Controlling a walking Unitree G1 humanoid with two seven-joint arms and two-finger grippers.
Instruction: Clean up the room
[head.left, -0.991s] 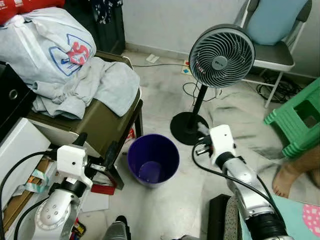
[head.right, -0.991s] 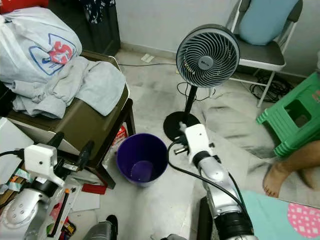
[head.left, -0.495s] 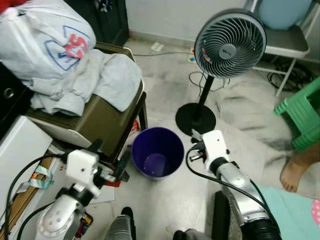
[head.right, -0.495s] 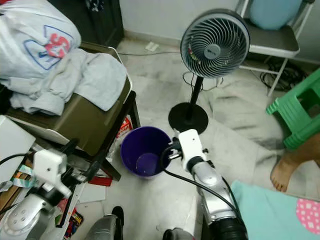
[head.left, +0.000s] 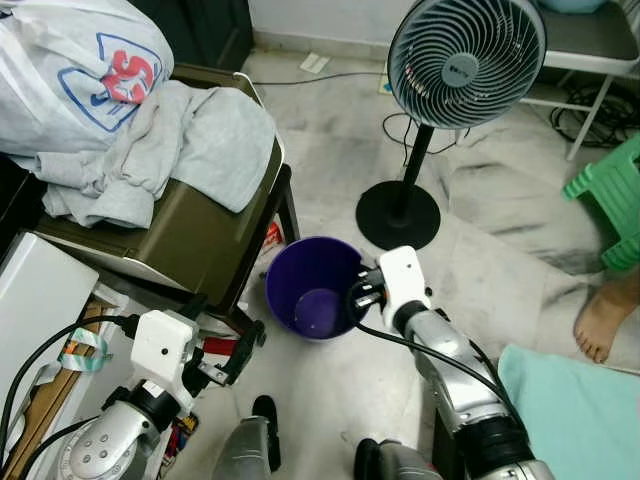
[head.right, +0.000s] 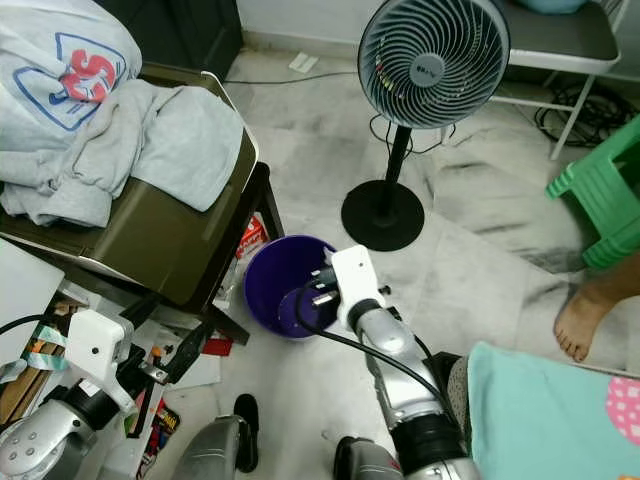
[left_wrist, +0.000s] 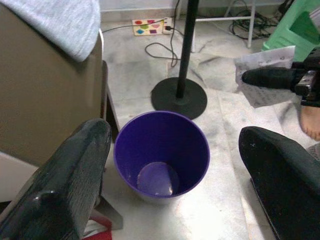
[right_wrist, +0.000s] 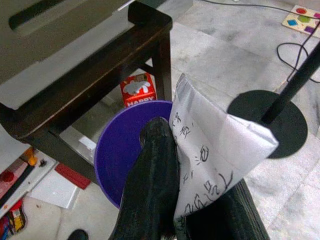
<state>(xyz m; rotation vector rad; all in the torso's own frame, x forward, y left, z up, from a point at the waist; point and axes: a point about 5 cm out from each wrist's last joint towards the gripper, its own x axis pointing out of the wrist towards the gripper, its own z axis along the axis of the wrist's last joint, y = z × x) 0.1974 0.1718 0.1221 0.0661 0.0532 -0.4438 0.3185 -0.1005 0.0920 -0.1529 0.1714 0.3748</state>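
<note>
The right hand (right_wrist: 195, 200), clamped on a paper (right_wrist: 215, 145), hangs at the bin's (head.left: 312, 300) right rim, so next comes release; left hand (left_wrist: 175, 165) apart.

My right end effector (right_wrist: 195, 210) pinches a crinkled paper (right_wrist: 215, 145) (printed, slightly shiny) between matte black fingers (right_wrist: 152, 185). The bin (left_wrist: 161, 150) is smooth purple plastic. The floor (head.left: 330, 150) looks like polished marble, the table (right_wrist: 95, 80) dark wood, the clothes (head.left: 190, 140) soft grey cloth.
</note>
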